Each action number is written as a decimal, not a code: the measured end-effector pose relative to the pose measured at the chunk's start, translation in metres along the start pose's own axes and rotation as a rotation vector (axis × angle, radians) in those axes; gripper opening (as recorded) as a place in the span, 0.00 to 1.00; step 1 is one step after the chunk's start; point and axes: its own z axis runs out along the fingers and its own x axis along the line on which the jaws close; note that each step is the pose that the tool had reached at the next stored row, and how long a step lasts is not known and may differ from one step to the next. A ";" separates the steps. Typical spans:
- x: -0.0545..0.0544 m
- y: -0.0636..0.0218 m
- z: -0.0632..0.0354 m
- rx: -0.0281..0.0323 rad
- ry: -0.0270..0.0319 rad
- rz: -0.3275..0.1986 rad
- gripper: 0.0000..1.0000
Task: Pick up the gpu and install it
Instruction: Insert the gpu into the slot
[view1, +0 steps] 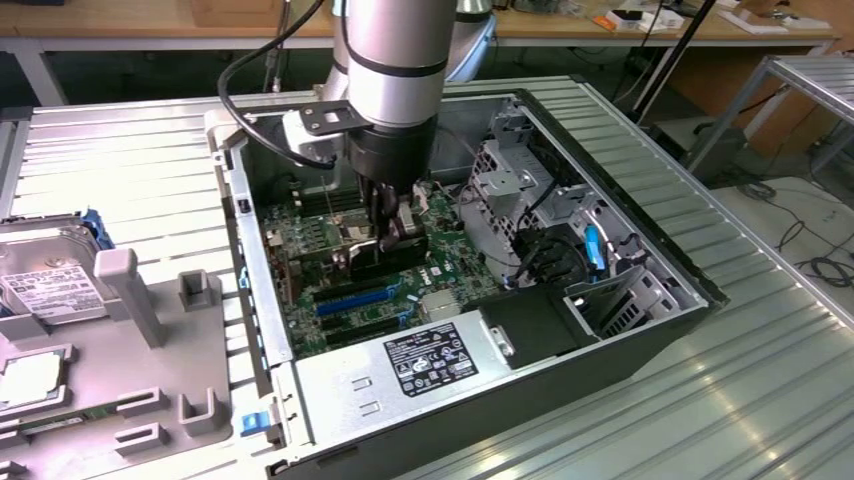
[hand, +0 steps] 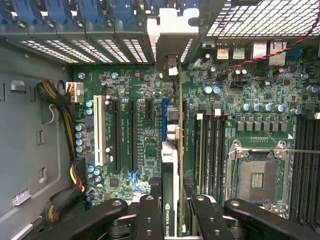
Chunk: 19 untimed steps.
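**Gpu pinched on edge over the motherboard**

The gpu (hand: 170, 165) stands on edge inside the case (view1: 641, 230). Your gripper (hand: 172, 189) is partly closed, its fingers (hand: 150, 212) pinching the card's two faces. The card runs beside the blue slot (hand: 164, 112) on the motherboard (hand: 140, 85).

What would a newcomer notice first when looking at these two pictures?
The grey robot arm reaches down into an open computer case in the middle of the exterior view. Inside, its claw grips the gpu edge-on over the green motherboard, with an empty CPU socket to one side.
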 end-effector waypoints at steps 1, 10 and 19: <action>0.000 0.0008 0.0008 0.0002 -0.0003 0.000 0.27; -0.001 0.0045 0.0098 0.0002 0.0066 0.000 0.27; 0.001 0.0046 0.0112 -0.0001 0.0070 0.000 0.27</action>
